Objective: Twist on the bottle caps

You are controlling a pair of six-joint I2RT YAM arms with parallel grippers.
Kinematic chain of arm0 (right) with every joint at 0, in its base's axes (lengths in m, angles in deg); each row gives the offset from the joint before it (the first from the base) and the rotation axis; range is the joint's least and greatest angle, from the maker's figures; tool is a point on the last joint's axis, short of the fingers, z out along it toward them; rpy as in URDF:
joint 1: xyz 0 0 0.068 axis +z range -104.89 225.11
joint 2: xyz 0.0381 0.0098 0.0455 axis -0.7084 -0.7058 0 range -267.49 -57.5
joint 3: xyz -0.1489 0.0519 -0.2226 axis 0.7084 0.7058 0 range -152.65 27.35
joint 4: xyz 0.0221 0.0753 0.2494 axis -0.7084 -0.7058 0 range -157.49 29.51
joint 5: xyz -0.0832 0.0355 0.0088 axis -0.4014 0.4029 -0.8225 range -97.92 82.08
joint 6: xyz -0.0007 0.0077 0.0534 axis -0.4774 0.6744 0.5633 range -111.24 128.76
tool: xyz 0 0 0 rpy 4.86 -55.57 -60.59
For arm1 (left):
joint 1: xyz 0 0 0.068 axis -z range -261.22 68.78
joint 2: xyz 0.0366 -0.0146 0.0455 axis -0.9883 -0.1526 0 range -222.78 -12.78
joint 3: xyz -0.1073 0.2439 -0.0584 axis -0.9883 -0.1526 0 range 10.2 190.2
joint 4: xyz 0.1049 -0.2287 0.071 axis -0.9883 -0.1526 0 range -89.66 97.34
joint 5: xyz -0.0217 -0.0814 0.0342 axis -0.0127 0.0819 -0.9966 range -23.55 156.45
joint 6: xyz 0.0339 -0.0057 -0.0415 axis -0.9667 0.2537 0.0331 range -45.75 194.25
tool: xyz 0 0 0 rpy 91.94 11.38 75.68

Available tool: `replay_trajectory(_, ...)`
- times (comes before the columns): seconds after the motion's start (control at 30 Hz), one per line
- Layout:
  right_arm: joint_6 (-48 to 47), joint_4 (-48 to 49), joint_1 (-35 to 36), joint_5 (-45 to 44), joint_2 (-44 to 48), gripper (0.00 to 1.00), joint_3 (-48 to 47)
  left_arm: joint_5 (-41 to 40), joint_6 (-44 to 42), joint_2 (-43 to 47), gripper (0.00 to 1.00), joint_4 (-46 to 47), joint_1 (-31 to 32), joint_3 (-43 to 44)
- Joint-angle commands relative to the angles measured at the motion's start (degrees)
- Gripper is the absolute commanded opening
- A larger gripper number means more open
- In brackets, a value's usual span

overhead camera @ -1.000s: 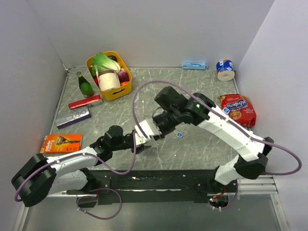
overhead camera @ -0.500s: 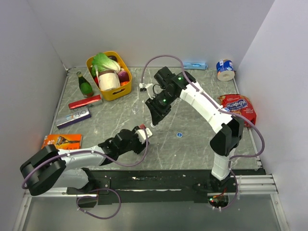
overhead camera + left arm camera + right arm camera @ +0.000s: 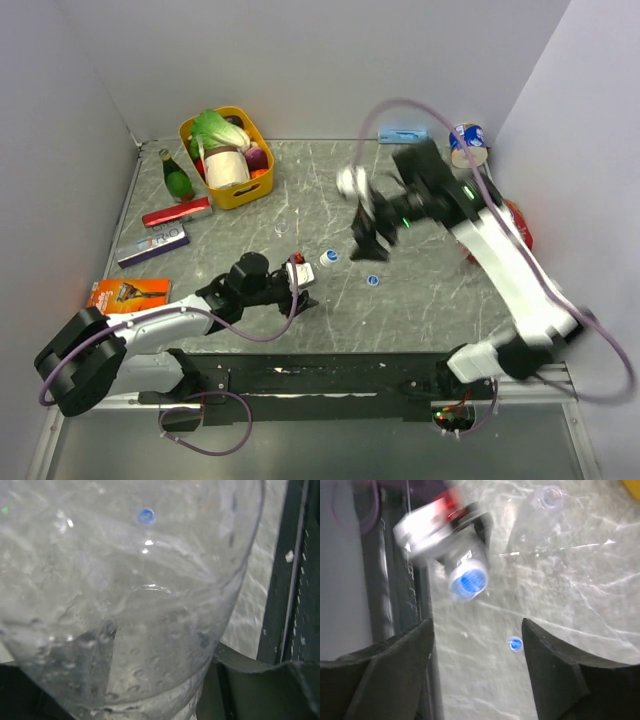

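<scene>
Small clear colourless bottle (image 3: pixel 283 228) stands by itself on the grey marbled table (image 3: pixel 215 235), a little left of centre. Just in front of it and slightly to the right, the left gripper (image 3: pixel 298 275) is clamped on a second clear bottle (image 3: pixel 125 605). This one is tipped over, with its neck pointing away from the arm toward the right, and it fills nearly all of the left wrist view. A tiny round blue cap (image 3: pixel 328 258) sits on that neck; whether it is screwed tight cannot be told. Further right, a loose blue cap (image 3: pixel 372 281) lies flat on the table, apart from both bottles and both grippers. Behind it the right gripper (image 3: pixel 476 625) hangs in the air, blurred in the overhead view, its fingers spread wide with nothing between them. In the back right corner rests a blue-and-white paper towel roll (image 3: pixel 467 142).
</scene>
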Motion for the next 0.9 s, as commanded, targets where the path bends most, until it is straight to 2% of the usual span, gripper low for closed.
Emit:
replay_trajectory(0.0, -27.09, 9.81, 4.89, -4.67, 18.47, 0.72, 16.29, 13.41, -9.61, 0.35, 0.01, -7.03, -2.46, 5.05)
replay_trajectory(0.03, -31.65, 10.33, 6.73, -5.55, 19.79, 0.69, 17.88, 14.63, -11.02, 0.27, 0.01, -8.09, -2.72, 5.66)
replay_trajectory(0.13, -35.55, 9.46, 10.08, -8.45, 20.95, 0.69, 19.39, 15.87, -16.39, -0.17, 0.01, -12.13, -2.99, 7.95)
replay_trajectory(0.27, -36.62, 9.89, 14.65, -9.95, 18.67, 0.68, 18.51, 17.28, -20.08, -0.44, 0.01, -13.64, -2.99, 9.62)
replay_trajectory(0.47, -38.29, 7.88, 17.03, -9.77, 15.24, 0.65, 16.49, 18.16, -21.49, -0.79, 0.01, -14.87, -2.99, 11.12)
replay_trajectory(0.57, -39.08, 7.00, 18.08, -9.86, 14.53, 0.61, 16.32, 18.16, -21.67, -0.70, 0.01, -14.78, -2.99, 11.64)
replay_trajectory(0.8, -39.34, 5.59, 19.05, -10.21, 13.56, 0.43, 15.70, 18.43, -21.49, -0.97, 0.01, -13.90, -2.99, 12.00)
replay_trajectory(0.87, -39.34, 5.42, 19.23, -10.74, 13.39, 0.42, 16.14, 18.43, -21.23, -0.97, 0.01, -13.47, -2.99, 12.00)
